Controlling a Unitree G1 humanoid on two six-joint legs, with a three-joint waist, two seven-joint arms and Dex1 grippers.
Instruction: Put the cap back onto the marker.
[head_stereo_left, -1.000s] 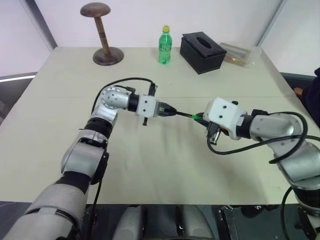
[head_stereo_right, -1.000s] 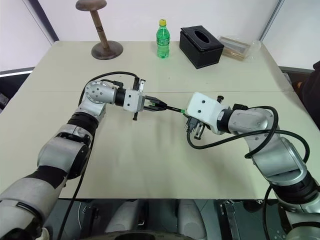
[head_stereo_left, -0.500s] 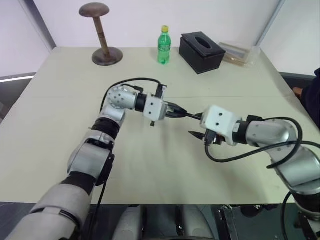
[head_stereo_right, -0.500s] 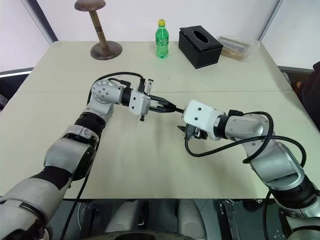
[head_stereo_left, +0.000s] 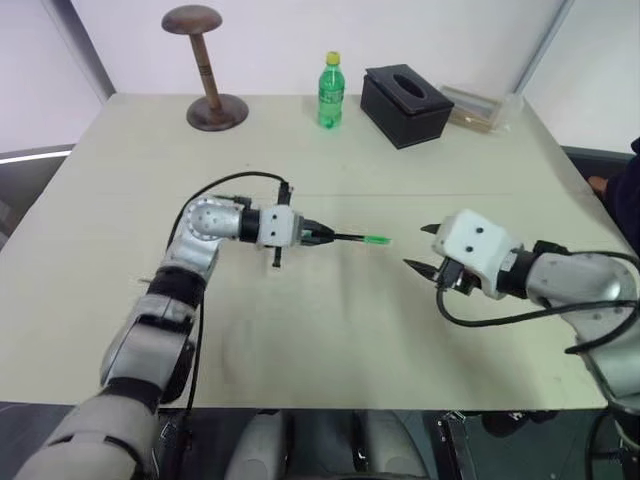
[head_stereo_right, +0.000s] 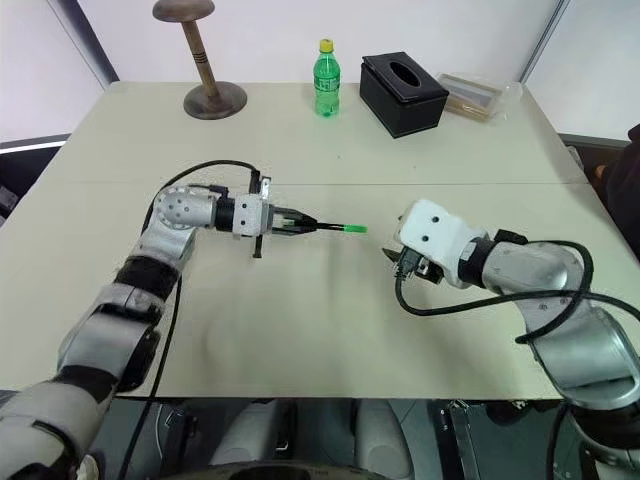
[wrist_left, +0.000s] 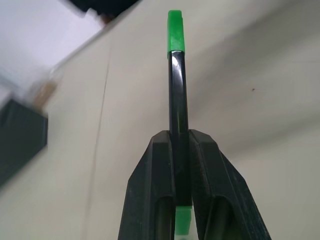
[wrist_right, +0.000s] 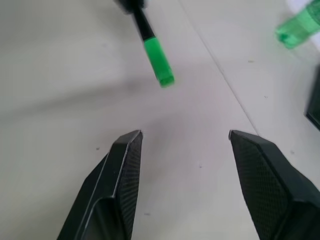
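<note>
Cap seated, hands parting.
Left tool (head_stereo_left: 318, 237) is clamping the marker (head_stereo_left: 345, 238), green cap (head_stereo_left: 377, 240) on its tip; right tool (head_stereo_left: 424, 250) is hanging apart, empty, right of it. Next: set the marker on the counter (head_stereo_left: 330, 330).

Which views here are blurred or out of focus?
Left wrist view: the marker and cap are sharp, the background smeared. Right wrist view: the green bottle is a blur, the cap slightly soft. Eye views: evenly lit, sharp.

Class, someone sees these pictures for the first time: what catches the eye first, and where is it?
Mid-table, the left gripper is shut on the black marker, whose bright green cap sits on the end toward the open, empty right gripper. At the table's far edge stands a green bottle.
</note>
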